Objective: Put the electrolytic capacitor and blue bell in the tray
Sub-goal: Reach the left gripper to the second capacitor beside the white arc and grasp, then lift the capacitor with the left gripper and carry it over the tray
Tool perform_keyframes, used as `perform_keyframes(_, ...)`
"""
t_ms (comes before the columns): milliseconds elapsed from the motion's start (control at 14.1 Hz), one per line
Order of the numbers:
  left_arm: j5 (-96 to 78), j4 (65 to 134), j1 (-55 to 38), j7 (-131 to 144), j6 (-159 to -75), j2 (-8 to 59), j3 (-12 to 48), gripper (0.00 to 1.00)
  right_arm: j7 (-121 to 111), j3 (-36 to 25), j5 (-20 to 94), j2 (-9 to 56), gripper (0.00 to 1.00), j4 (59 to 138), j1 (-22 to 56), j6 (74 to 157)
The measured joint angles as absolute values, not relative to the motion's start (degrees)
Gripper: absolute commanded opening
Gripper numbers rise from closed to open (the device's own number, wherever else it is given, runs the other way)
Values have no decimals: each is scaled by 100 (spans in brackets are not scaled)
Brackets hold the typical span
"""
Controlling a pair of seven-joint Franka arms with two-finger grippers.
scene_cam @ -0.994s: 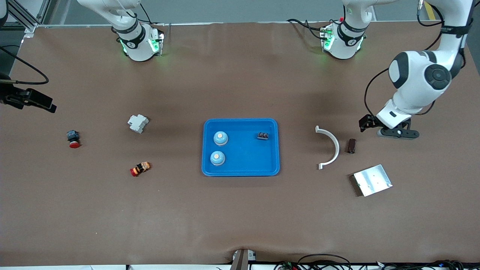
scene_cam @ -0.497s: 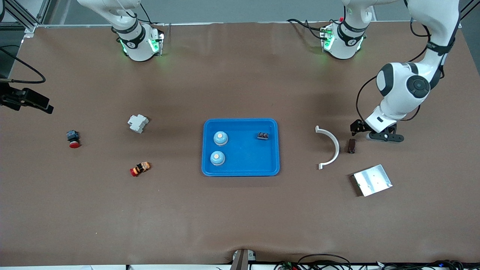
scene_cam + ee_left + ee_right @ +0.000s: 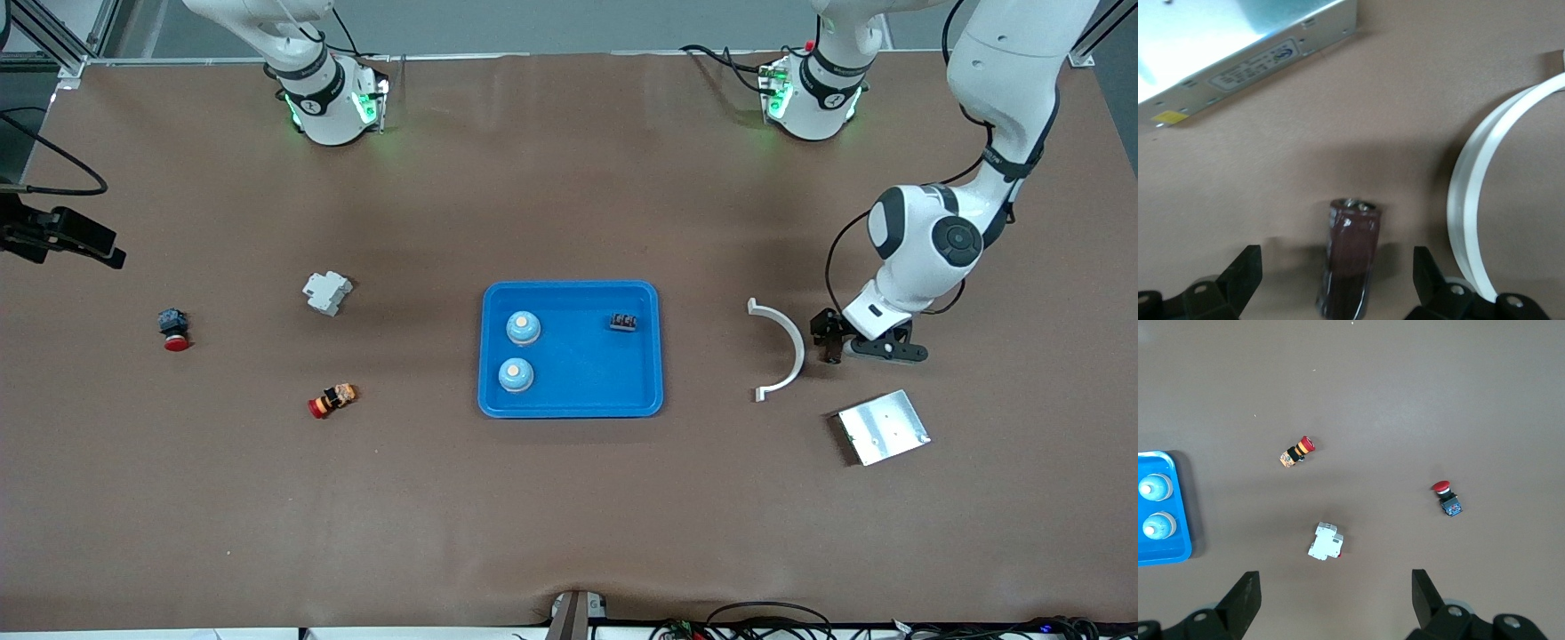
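Observation:
A dark brown electrolytic capacitor (image 3: 833, 349) lies on the table beside a white curved strip. My left gripper (image 3: 836, 342) is down at it, open. In the left wrist view the capacitor (image 3: 1350, 257) lies between the two black fingers (image 3: 1245, 273), apart from both. The blue tray (image 3: 578, 391) sits mid-table. Two blue bells (image 3: 523, 327) (image 3: 515, 374) stand in it, with a small dark part (image 3: 624, 322) near its corner. My right gripper (image 3: 1335, 593) waits open, high over the right arm's end of the table, holding nothing.
The white curved strip (image 3: 782, 348) lies between the capacitor and the tray. A silver metal box (image 3: 883, 427) sits nearer the front camera. Toward the right arm's end lie a white breaker (image 3: 327, 292), a red-and-yellow button (image 3: 332, 400) and a red mushroom button (image 3: 173, 328).
My left arm has swung in and come down toward the capacitor, so the open fingers now straddle it. The things on the table have not moved.

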State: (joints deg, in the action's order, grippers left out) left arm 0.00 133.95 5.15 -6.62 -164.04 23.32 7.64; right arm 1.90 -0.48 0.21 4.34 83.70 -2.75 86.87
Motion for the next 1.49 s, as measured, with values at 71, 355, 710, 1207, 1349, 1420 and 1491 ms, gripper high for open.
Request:
perform_keyframes(71,0,13353,502,-662,-16428,2396,765,92,183,-50,18,432,100,8350,-276,8691)
perform_keyframes(355,0,13304,498,-662,-16431,2431,765,0,176,-52,18,402,100,8245,-278,8695)
perform_keyframes(710,3,13296,540,-767,-16428,2373,732,0,106,-54,18,400,100,8241,-280,8828)
perform_keyframes(1207,3,12857,566,-709,-14919,1823,731,0,79,-61,10,400,100,8252,-290,8814)
perform_keyframes(1349,3,12424,555,-285,-14007,1530,769,0,77,-61,10,401,100,8260,-292,8814)
perform_keyframes(1420,3,12219,537,125,-13691,1422,861,0,77,-61,10,401,100,8276,-292,8814)
perform_keyframes(1491,3,12061,514,695,-13508,1351,1024,0,77,-59,10,402,100,8293,-292,8815)
